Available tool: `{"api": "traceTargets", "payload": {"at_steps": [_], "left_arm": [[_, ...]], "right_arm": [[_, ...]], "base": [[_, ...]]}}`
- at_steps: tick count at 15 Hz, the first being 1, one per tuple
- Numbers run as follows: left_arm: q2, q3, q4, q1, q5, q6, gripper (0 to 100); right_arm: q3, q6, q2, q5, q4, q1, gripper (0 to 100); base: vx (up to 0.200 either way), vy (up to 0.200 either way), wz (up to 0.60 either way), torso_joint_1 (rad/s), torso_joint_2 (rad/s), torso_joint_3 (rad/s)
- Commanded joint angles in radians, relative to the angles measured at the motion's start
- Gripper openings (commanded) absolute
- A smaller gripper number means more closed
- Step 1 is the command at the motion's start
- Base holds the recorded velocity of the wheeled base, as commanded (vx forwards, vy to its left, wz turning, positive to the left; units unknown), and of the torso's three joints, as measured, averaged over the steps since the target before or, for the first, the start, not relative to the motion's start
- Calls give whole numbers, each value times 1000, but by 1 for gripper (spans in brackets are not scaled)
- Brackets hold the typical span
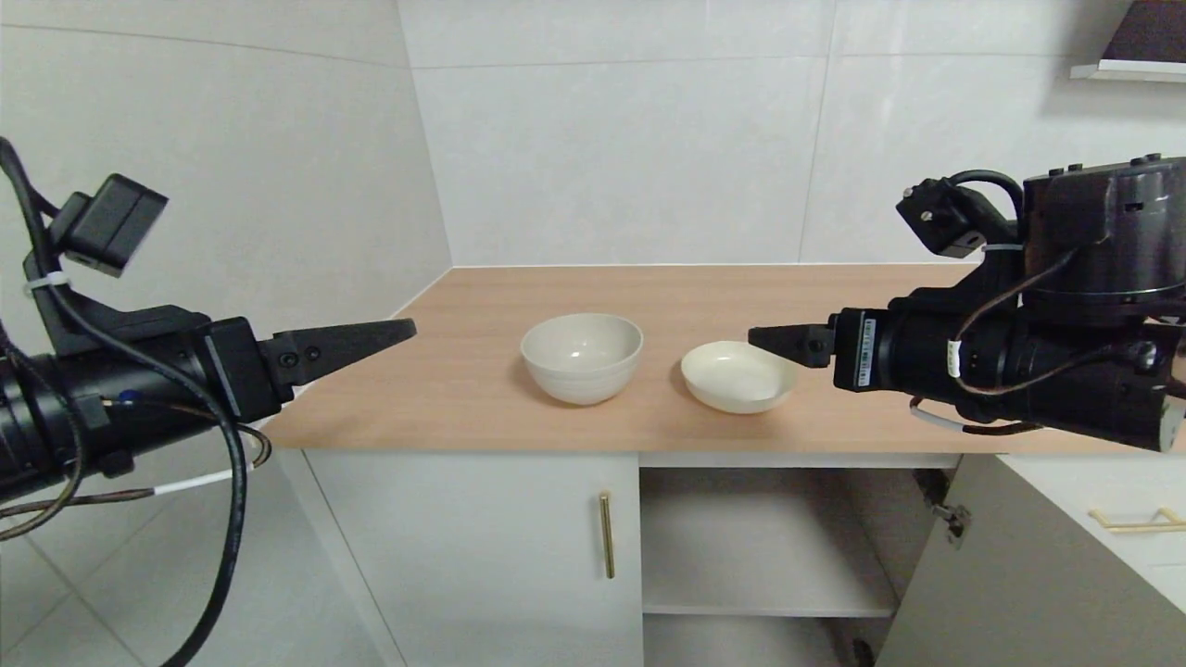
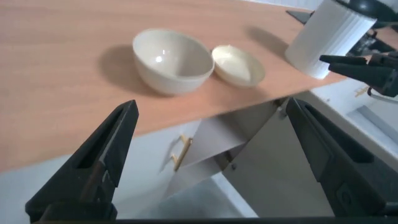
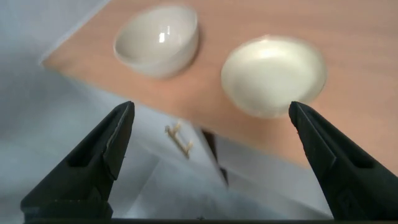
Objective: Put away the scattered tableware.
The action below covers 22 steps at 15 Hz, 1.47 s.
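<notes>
tabletop (image 1: 704, 296): light wood, it carries the bowl, the dish and the pot
bowl (image 1: 582, 357): deep, off-white, upright; it stands ahead of the left jaws and well apart from them, between the two pairs of jaws
dish (image 1: 738, 375): shallow, cream, upright, near the bowl on the side of the right jaws, with a small gap to it in the head view; in the right wrist view it lies beyond the gap of the right jaws, nearer to one of them
left jaws: released, spread wide, nothing between them; they hang before the near left corner of the tabletop
right jaws: released, spread wide, holding nothing; in the head view their tip comes to the rim of the dish, touching or not I cannot tell
pot (image 2: 323, 34): white, ribbed, upright, beyond the dish as seen from the left jaws, close behind the right jaws
cupboard (image 1: 463, 556): below both pairs of jaws; the door (image 1: 1019, 574) under the right jaws stands open and a shelf (image 1: 769, 609) shows inside; the next door is closed, with a brass handle (image 1: 606, 535)
</notes>
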Motion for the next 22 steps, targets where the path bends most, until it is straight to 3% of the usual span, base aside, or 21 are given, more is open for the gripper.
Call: {"api": "traceTargets", "payload": {"at_steps": [1, 3, 5, 6, 8, 10, 13, 14, 16, 22], "left_arm": [[78, -54, 4, -18, 1, -11, 100], [168, -171, 55, -45, 27, -55, 100], [239, -312, 199, -59, 73, -123, 100], [268, -387, 293, -92, 136, -132, 100], [323, -479, 449, -161, 358, -132, 100], [414, -518, 455, -185, 510, -136, 100], [552, -527, 346, -210, 530, -205, 100], [593, -524, 299, -213, 558, -212, 100], [658, -525, 248, -245, 601, -259, 100], [719, -528, 222, -260, 613, -270, 100]], "right_arm": [[0, -4, 48, -1, -27, -23, 100], [-33, -20, 97, -11, -45, -59, 100], [-82, -20, 142, -61, -18, -74, 100], [-103, -20, 163, -97, 8, -74, 100], [-134, -16, 195, -153, 31, -75, 100], [-143, -16, 212, -159, 31, -82, 100], [-138, -14, 218, -159, 30, -82, 100], [-135, -13, 221, -159, 27, -82, 100], [-135, -13, 223, -159, 27, -82, 100], [-135, -11, 221, -159, 27, -82, 100]], "base": [[0, 0, 0, 100, -217, -129], [0, 0, 0, 39, -102, -56], [0, 0, 0, 0, 0, 0], [0, 0, 0, 0, 0, 0], [0, 0, 0, 0, 0, 0], [0, 0, 0, 0, 0, 0], [0, 0, 0, 0, 0, 0], [0, 0, 0, 0, 0, 0], [0, 0, 0, 0, 0, 0], [0, 0, 0, 0, 0, 0]]}}
